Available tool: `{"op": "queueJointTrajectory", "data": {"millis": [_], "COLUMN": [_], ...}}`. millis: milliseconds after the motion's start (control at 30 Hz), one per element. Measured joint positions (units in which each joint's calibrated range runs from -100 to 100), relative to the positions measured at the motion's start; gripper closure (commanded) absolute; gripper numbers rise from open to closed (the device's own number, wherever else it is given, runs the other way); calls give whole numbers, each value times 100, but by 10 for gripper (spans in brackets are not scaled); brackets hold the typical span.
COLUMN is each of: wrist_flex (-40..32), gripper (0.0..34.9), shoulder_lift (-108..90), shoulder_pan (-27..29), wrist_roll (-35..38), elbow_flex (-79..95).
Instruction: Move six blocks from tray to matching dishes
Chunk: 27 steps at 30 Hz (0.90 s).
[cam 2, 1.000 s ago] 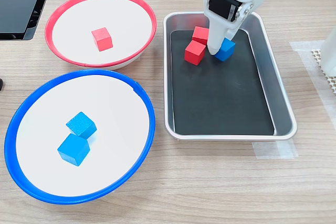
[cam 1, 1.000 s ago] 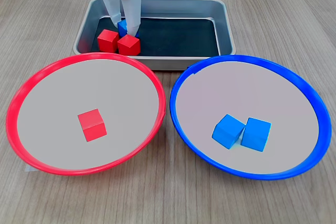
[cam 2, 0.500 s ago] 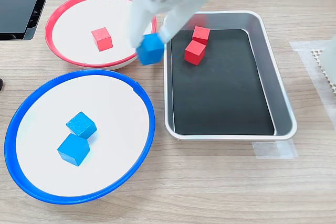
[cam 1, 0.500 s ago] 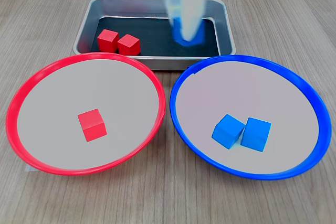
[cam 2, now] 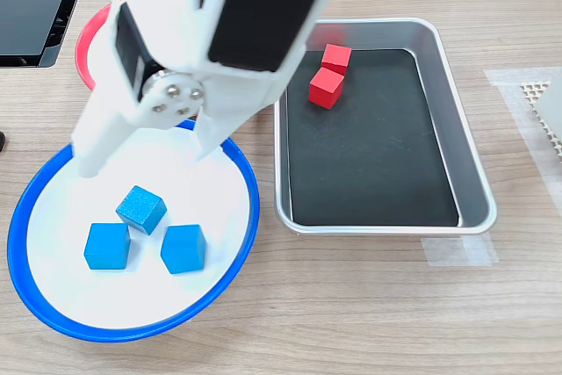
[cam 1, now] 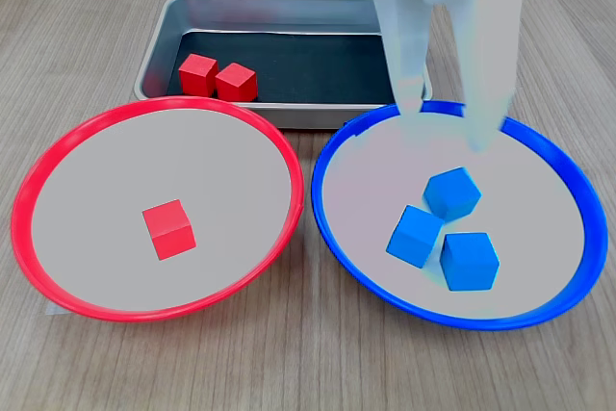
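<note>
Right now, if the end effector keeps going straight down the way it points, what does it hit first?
Probably the pale floor of the blue-rimmed dish; the open end effector hangs above it, the nearest blue block seemingly just clear.

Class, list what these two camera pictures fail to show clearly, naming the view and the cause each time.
- Red-rimmed dish: in the second exterior view, the arm covers nearly all of it; its cube is unseen there.
- Gripper: in the first exterior view, motion-blurred, and the arm's upper part is cut off by the top edge.
- Tray: its far right corner is behind the arm in the first exterior view.
</note>
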Motion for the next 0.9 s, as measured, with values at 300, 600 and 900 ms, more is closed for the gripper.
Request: {"op": "queueJointTrajectory", "data": {"millis": [300,600,900], "wrist_flex": [392,546,595], "gripper": [295,200,235], "shoulder_lift": [-1867,-2012,-1475], "shoulder_pan": [1841,2743,2708], "wrist_roll": [190,103,-562], "elbow_flex": [2641,3457,3539]}}
